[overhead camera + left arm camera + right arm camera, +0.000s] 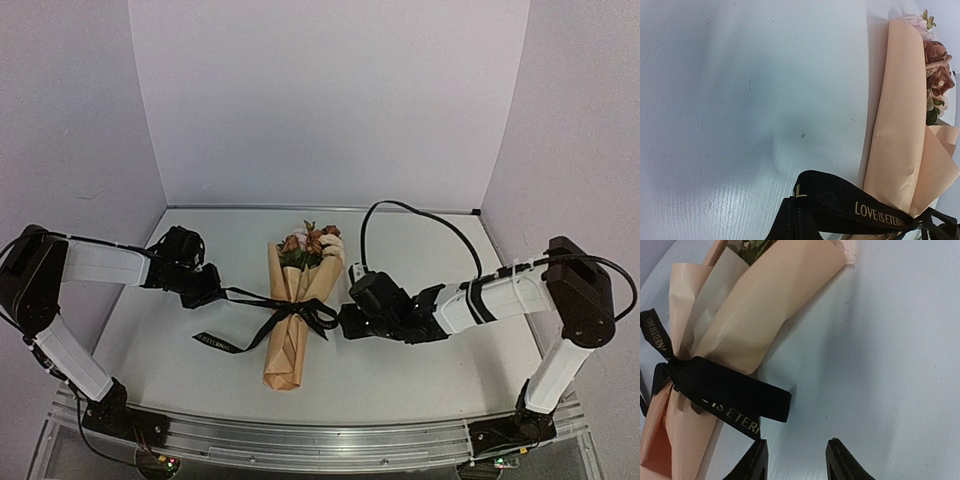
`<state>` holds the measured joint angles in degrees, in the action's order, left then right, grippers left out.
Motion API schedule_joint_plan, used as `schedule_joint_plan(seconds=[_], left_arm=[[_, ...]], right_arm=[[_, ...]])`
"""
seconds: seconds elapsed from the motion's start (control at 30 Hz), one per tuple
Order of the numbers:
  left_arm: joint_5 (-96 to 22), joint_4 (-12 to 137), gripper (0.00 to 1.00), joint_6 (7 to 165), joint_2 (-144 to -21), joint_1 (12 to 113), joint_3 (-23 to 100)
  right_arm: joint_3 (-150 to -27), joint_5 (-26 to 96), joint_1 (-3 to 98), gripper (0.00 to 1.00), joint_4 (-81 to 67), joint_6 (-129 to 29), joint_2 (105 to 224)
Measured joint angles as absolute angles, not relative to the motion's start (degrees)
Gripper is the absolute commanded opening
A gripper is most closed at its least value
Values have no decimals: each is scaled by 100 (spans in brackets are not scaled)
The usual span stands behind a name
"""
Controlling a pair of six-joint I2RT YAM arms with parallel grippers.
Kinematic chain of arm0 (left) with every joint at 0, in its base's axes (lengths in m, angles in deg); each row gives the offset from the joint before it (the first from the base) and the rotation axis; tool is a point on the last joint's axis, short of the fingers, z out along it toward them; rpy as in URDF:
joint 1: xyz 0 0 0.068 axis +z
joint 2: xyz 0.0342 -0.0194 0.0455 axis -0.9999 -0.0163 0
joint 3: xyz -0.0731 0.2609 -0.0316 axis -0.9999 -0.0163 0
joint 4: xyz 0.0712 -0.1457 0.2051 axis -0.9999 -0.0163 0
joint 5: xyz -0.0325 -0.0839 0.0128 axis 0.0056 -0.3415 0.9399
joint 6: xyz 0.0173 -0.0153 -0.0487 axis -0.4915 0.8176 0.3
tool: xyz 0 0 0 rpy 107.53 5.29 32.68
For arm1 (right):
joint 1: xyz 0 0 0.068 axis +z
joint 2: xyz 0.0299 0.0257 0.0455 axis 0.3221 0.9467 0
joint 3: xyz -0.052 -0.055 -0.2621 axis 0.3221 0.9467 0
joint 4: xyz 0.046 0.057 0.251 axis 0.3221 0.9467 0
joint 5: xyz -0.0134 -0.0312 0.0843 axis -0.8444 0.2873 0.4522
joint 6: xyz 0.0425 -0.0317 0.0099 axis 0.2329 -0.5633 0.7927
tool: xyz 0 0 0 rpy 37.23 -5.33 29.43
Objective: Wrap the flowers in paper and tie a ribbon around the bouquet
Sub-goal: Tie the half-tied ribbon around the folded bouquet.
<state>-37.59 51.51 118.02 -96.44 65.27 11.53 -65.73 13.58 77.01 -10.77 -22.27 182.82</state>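
Two grippers flank the bouquet (290, 330), which lies on the white counter (420, 375). On the left, the left gripper (210, 287) is closed tight on one end of the black ribbon (255, 298). The ribbon runs from its fingers rightwards to the knot at the bouquet's waist, and pale lettering shows along it in the left wrist view. Another ribbon tail lies loose on the counter, nearer the front edge. The bouquet sits in the middle with its narrow end towards the arm bases. Its tan paper (283, 365) is wrapped round the stems and cinched by the ribbon's bow. The flowers (312, 241), pink, cream and rust, poke from the wide far end. To the right, the right gripper (796, 449) stands partly open and holds nothing. Its fingers are apart just beside the bow's right-hand loop; whether they touch it I cannot tell.
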Motion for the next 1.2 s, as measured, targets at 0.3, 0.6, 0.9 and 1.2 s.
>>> schedule_joint_plan(seconds=[0.3,0.6,0.9,1.2], left_arm=[[-3791,5158,0,11799,-9639,6527,1153],[-3803,5162,0,11799,-9639,6527,1151],[-3808,5162,0,11799,-9633,6527,1151],[-3808,5167,0,11802,-9578,6527,1151]], right_arm=[[-6658,1179,8101,44,-1297,-3172,18615],[-7566,541,8162,45,-1098,-3482,19423],[-7956,-29,8145,42,-989,-3586,19879],[-8167,-278,8097,14,-933,-3613,20223]])
